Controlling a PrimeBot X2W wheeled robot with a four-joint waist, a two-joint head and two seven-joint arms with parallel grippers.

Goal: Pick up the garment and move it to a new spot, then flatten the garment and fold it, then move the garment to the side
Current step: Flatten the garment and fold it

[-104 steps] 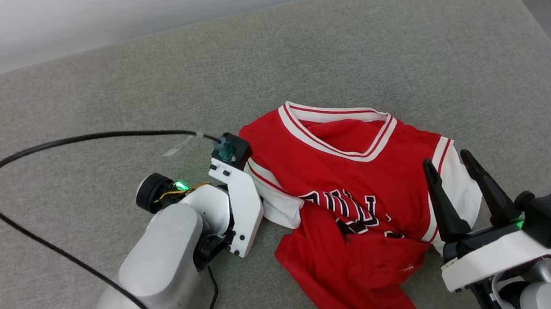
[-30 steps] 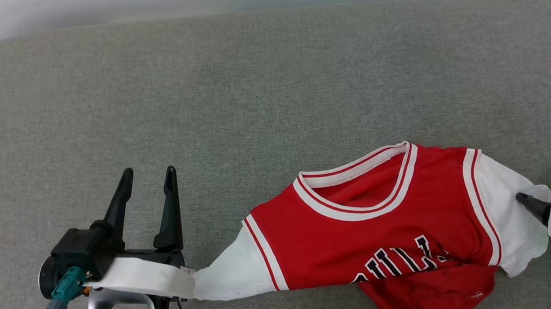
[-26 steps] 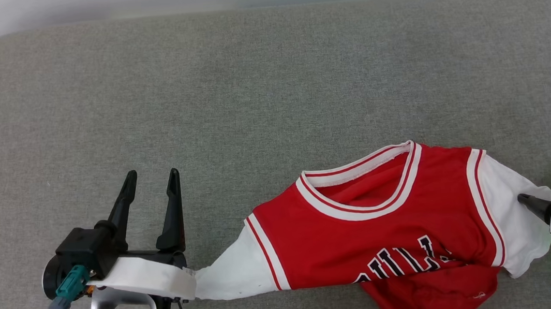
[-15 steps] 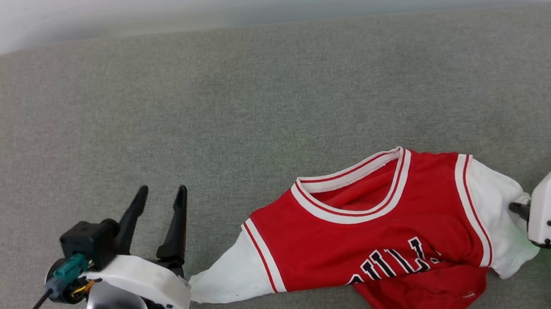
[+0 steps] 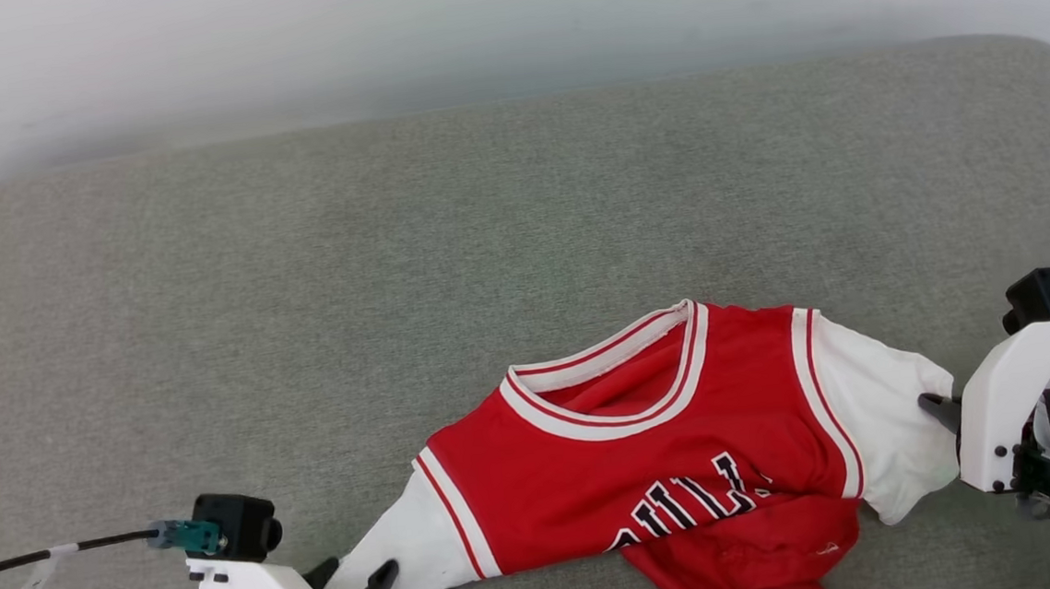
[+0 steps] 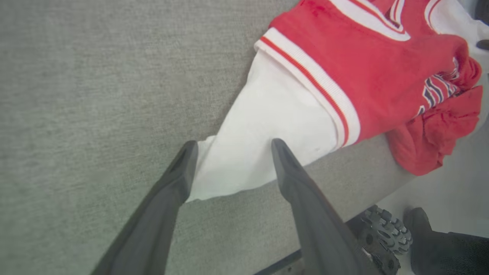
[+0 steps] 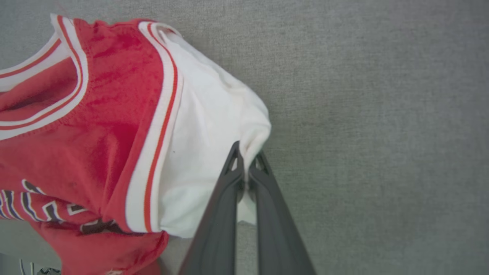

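The garment [image 5: 657, 470], a red jersey with white sleeves, striped trim and black lettering, lies spread sideways near the front edge of a grey cushion, its lower part bunched. My right gripper [image 7: 247, 160] is shut on the edge of the right white sleeve [image 5: 876, 427]; in the head view the right gripper [image 5: 940, 409] sits at that sleeve's end. My left gripper [image 6: 231, 149] stands open, its two fingers straddling the tip of the left white sleeve [image 6: 259, 145]. At the bottom of the head view the left gripper [image 5: 361, 588] meets that sleeve.
The grey cushion [image 5: 394, 276] stretches wide behind the jersey, ending at a pale wall [image 5: 378, 37]. Its front edge runs just below the jersey; in the left wrist view a wheel [image 6: 382, 236] and floor show past that edge.
My right gripper has shut on the right sleeve. The left gripper has moved over to the left sleeve's tip, still open. The head camera has shifted, so the whole picture moved.
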